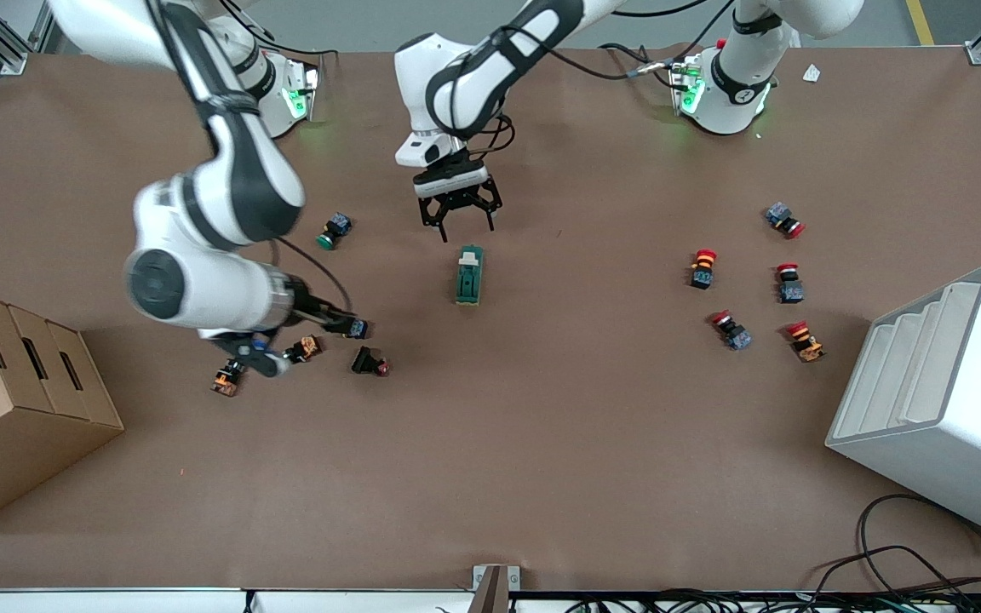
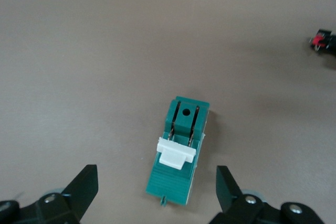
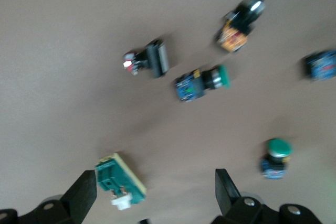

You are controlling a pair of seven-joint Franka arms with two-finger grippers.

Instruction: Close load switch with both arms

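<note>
The load switch (image 1: pixel 469 275), a dark green block with a white handle, lies flat near the middle of the table. My left gripper (image 1: pixel 467 228) hangs open just above the switch's end toward the robots' bases. In the left wrist view the switch (image 2: pixel 181 156) lies between the spread fingers of the left gripper (image 2: pixel 157 177), untouched. My right gripper (image 1: pixel 252 351) is up over a cluster of push buttons toward the right arm's end of the table. In the right wrist view the right gripper (image 3: pixel 152 182) is open and empty, with the switch (image 3: pixel 119 183) showing by one finger.
Several push buttons (image 1: pixel 371 364) lie under and beside the right gripper, and a green-capped one (image 1: pixel 335 230) lies nearer the bases. Several red-capped buttons (image 1: pixel 703 266) lie toward the left arm's end. A cardboard box (image 1: pixel 14 400) and a white bin (image 1: pixel 942 400) stand at the table's ends.
</note>
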